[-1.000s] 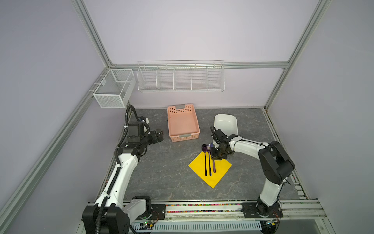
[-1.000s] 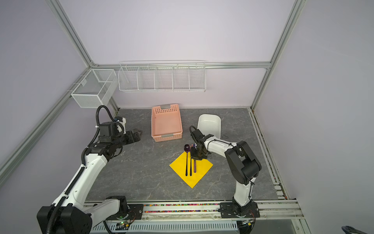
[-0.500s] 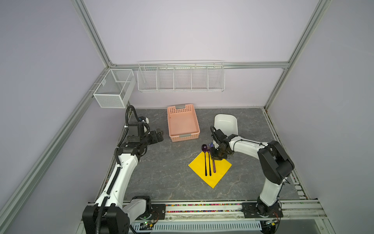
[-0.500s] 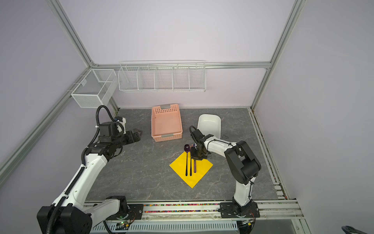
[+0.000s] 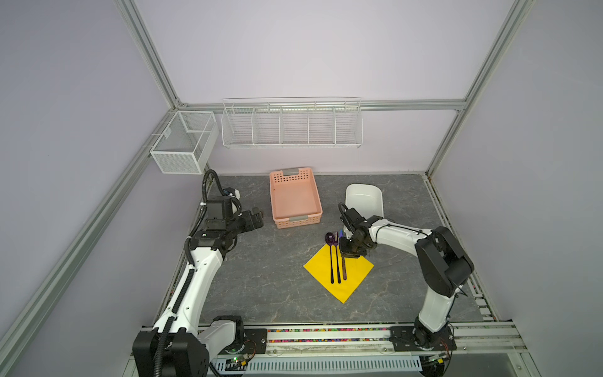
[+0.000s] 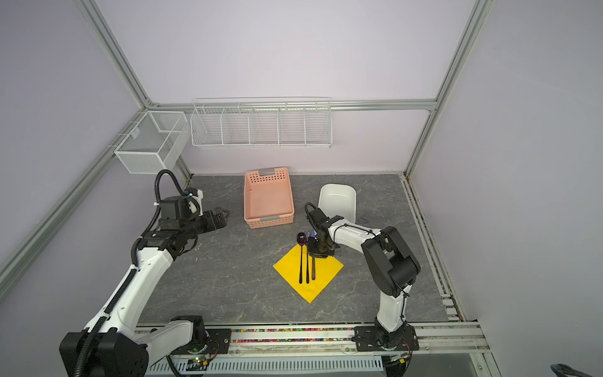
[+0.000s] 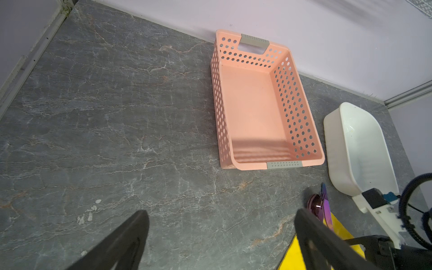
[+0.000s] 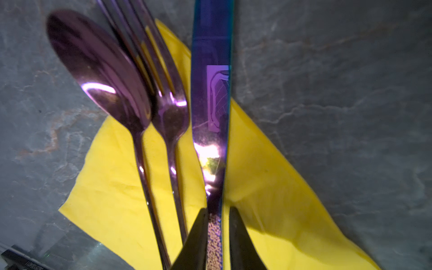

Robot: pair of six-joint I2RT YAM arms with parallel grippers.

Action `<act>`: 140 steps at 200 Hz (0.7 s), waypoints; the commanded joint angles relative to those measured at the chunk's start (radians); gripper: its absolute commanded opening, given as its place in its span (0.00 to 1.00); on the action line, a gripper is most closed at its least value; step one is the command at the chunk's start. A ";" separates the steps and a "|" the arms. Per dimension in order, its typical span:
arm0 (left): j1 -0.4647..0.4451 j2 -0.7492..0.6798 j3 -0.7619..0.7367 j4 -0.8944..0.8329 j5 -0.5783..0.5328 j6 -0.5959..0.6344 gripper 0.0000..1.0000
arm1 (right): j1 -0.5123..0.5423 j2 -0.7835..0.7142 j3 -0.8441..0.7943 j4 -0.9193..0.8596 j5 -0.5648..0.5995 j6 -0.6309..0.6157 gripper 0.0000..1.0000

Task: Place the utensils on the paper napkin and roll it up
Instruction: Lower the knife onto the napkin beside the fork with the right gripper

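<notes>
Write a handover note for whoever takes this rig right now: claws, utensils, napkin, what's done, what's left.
Left claw: open, empty, well away from the napkin.
Right claw: low over the napkin, jaws narrowly apart astride the knife handle. A sliver of yellow shows beside the handle, so the grip looks loose.
Spoon, fork, knife: side by side on the napkin, heads past its far corner.
Done: all three placed.
Left: lift the right claw clear, then roll the napkin up.

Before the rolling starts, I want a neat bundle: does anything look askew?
Slightly: spoon, fork and knife lie side by side on the yellow napkin, but their heads overhang its corner onto the grey table.
</notes>
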 commanded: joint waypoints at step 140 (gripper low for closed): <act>0.004 -0.010 -0.002 0.001 0.001 0.004 0.97 | 0.045 0.058 0.074 -0.130 0.063 0.010 0.16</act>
